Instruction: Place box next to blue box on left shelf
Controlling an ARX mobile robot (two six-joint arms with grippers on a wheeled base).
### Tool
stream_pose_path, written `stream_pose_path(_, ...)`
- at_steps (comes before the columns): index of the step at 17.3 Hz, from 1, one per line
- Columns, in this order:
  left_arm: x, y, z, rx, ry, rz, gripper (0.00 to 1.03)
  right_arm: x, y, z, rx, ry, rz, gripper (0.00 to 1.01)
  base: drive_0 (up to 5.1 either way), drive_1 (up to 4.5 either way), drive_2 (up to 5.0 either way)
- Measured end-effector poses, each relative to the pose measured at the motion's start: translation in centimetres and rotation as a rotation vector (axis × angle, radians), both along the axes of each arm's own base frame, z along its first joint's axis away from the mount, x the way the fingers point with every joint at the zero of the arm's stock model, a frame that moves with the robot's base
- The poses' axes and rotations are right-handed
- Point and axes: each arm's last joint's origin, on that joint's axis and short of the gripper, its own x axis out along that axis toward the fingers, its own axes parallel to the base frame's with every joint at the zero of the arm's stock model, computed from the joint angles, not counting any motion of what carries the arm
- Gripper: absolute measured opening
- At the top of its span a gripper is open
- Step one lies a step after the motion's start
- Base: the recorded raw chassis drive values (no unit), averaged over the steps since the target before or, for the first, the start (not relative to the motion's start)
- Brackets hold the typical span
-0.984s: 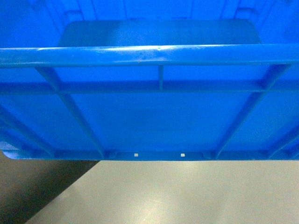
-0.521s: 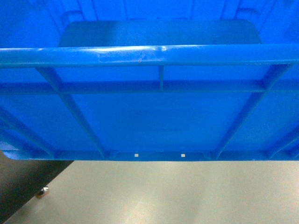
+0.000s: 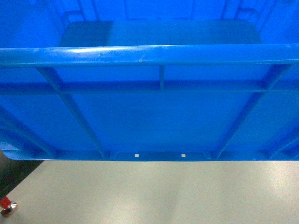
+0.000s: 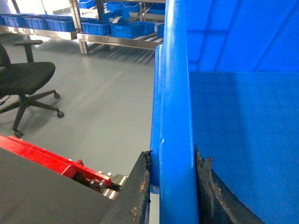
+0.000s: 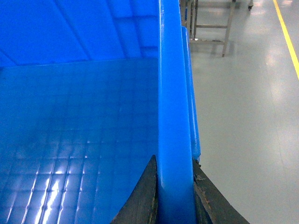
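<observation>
Nearest to each wrist camera, dark jaws are pinching a side rim of the crate (image 3: 154,116): the left gripper (image 4: 172,186) is clamping the left rim with one finger outside and one inside the wall, and the right gripper (image 5: 174,186) is doing the same on the right rim. Between the two sets of jaws the bright-blue crate is hanging clear of the grey floor (image 3: 154,196), carried level and open side up in front of the robot, its ribbed near wall filling the head view and its small two-hole tab (image 3: 159,155) sitting at the bottom edge centre. Judging from this, the transport step is under way: the crate is being carried and is not yet at any rack. The long axis seems to be running across the robot, from one gripper to the other, with the broad wall facing back toward the head camera. Outside the left jaws a red frame rail (image 4: 46,158) is lying low and close, with a red-stemmed levelling foot (image 3: 7,207) at the head view's lower left. Farther off stand an office chair (image 4: 28,84) and, well beyond it, metal racks holding blue bins (image 4: 117,29). The next move probably calls for driving toward the left shelf, keeping both grips firm and the crate level, then lowering it beside the blue box there; which rack that is I cannot tell.
</observation>
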Motion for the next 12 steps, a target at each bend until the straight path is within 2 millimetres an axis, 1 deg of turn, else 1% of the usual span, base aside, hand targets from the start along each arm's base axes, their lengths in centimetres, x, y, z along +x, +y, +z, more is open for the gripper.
stream_pose_path(12, 0.0, 0.0, 0.0, 0.0, 0.0, 0.0, 0.18, 0.0, 0.0, 0.0, 0.0, 0.0, 0.0, 0.1, -1.5, -1.46, -1.5)
